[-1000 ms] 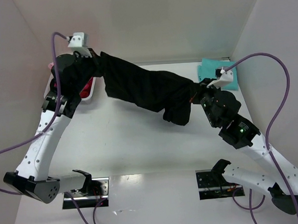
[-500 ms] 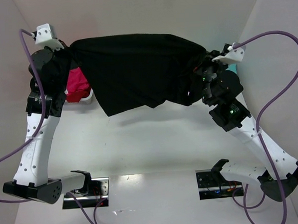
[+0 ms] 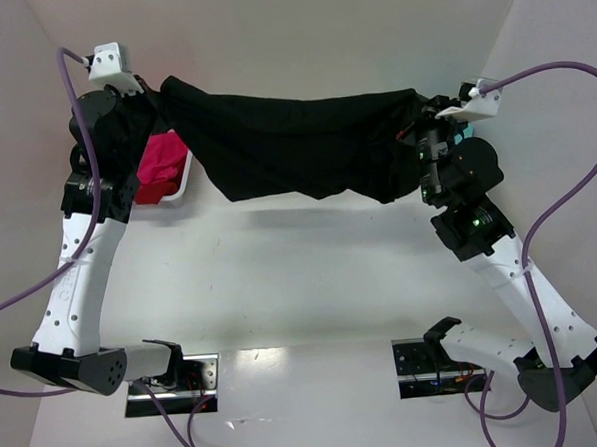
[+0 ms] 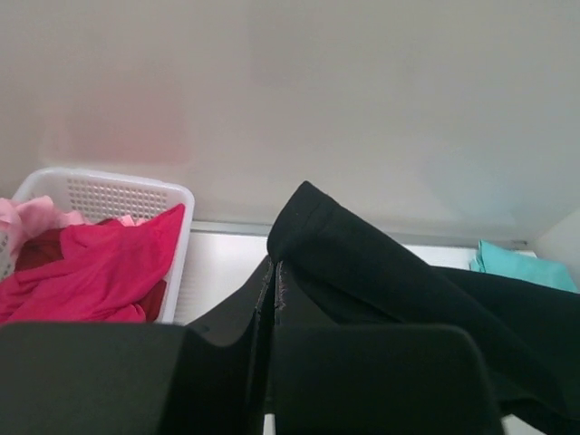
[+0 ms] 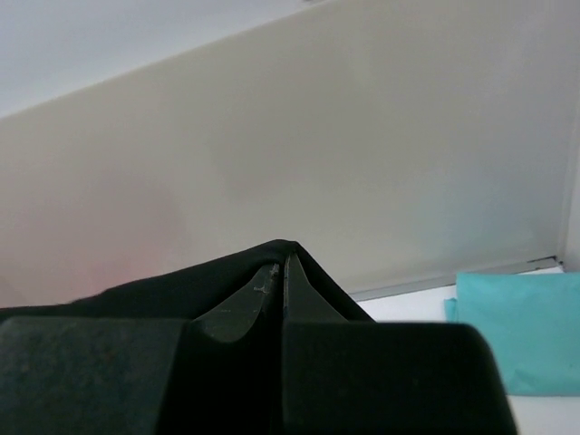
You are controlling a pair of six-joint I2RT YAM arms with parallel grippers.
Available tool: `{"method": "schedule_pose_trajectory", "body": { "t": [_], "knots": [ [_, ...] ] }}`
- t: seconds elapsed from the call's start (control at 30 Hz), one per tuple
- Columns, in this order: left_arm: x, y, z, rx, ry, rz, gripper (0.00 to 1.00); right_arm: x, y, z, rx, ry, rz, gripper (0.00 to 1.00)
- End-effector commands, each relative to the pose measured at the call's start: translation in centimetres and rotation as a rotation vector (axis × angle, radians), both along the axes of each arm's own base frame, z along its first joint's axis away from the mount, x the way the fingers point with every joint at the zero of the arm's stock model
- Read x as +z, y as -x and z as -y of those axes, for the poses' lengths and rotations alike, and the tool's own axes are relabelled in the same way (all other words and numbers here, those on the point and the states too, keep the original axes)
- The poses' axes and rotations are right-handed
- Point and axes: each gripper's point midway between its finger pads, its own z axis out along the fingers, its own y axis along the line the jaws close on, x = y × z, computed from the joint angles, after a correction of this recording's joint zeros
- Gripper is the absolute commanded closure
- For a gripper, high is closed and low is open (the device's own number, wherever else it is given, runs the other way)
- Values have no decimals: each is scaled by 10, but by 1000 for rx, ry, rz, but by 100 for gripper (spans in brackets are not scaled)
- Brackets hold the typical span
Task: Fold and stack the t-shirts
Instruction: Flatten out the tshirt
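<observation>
The black t-shirt [image 3: 295, 149] now hangs shorter than before, stretched in the air above the tabletop's [image 3: 282, 284] far edge between the left gripper [image 3: 161, 88] and right gripper [image 3: 419, 105], both clamped on it.

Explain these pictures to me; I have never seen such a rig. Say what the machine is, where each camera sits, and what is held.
Two robot arms are bolted at the near edge of a table. The wide picture looks down from above and behind them; the other two come from a camera on each wrist. The left gripper and the right gripper are shut on a black t-shirt, stretched in the air between them. At the far left, a white lattice basket holds a magenta-pink shirt; a teal shirt lies flat at the far right.
</observation>
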Motion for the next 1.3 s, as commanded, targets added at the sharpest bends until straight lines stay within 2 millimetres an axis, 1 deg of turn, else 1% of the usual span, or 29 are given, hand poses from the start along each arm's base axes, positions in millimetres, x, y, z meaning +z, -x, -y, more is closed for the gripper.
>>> {"method": "schedule_pose_trajectory", "body": {
  "t": [0.0, 0.03, 0.07, 0.13, 0.2, 0.23, 0.33, 0.4, 0.43, 0.5, 0.53, 0.57, 0.6, 0.63, 0.67, 0.7, 0.73, 0.77, 0.8, 0.83, 0.87, 0.9, 0.97, 1.0, 1.03, 1.07, 1.1, 1.13, 1.27],
  "knots": [
    [5, 15, 9, -75, -13, -21, 100, 2, 14, -15, 137, -36, -25, 99],
    [-1, 17, 8, -75, -16, -47, 100, -13, 13, -19, 155, -35, -60, 99],
    [-7, 20, 9, -84, -19, -77, 100, -20, 20, -25, 206, -45, -80, 99],
    [-4, 38, 8, -95, -21, -91, 100, -33, 37, -44, 347, -10, -122, 99],
    [-7, 50, 6, -95, -23, -111, 100, -32, 56, -61, 484, 3, -135, 99],
    [-4, 63, 6, -104, -11, -118, 100, -39, 65, -68, 540, 9, -172, 99],
    [2, 81, 5, -103, 24, -117, 100, -32, 78, -60, 532, -44, -216, 99],
    [-4, 77, 4, -89, 32, -141, 100, -36, 75, -49, 472, -59, -238, 99],
    [-14, 70, 3, -76, 28, -167, 100, -46, 68, -45, 427, -70, -277, 99],
    [-47, 42, 8, -73, 27, -258, 100, -67, 48, -31, 301, -97, -338, 99],
    [-67, 31, 16, -98, 50, -306, 100, -94, 34, -32, 255, -85, -413, 100],
    [-85, 13, 22, -114, 49, -336, 100, -106, 27, -34, 240, -93, -444, 100],
    [-100, 5, 26, -119, 64, -363, 100, -118, 20, -35, 215, -102, -474, 100],
    [-114, -2, 27, -116, 73, -385, 100, -141, 13, -33, 183, -95, -525, 100],
    [-149, -14, 26, -110, 70, -455, 100, -162, 4, -34, 153, -90, -574, 100],
    [-160, -20, 29, -115, 83, -473, 100, -183, -2, -30, 122, -119, -615, 100],
    [-188, -27, 25, -101, 81, -530, 100, -196, -6, -26, 100, -134, -637, 100],
    [-199, -30, 26, -99, 79, -546, 100, -222, -7, -25, 95, -155, -692, 100],
    [-210, -32, 26, -98, 78, -563, 100, -231, -12, -14, 69, -188, -698, 100],
    [-223, -37, 21, -76, 75, -586, 100, -233, -10, -11, 89, -216, -697, 100],
    [-235, -36, 20, -77, 64, -599, 100, -250, -7, -4, 76, -218, -719, 100],
    [-243, -37, 20, -77, 63, -609, 100, -255, -4, 9, 42, -240, -714, 100],
    [-259, -41, 18, -75, 66, -634, 100, -260, -5, 17, 16, -246, -720, 100],
    [-274, -42, 23, -97, 71, -663, 100, -264, -4, 20, 18, -222, -732, 100],
    [-289, -42, 29, -131, 82, -683, 100, -275, -4, 19, 22, -207, -761, 100],
    [-296, -42, 32, -148, 87, -694, 100, -277, -6, 15, 39, -208, -767, 100],
    [-303, -42, 35, -161, 91, -706, 100, -290, -6, 11, 53, -203, -804, 100],
    [-314, -42, 40, -187, 100, -727, 100, -294, -7, 11, 53, -203, -804, 100],
    [-339, -46, 42, -193, 103, -770, 100, -314, -7, 8, 58, -226, -821, 100]
  ]
}}
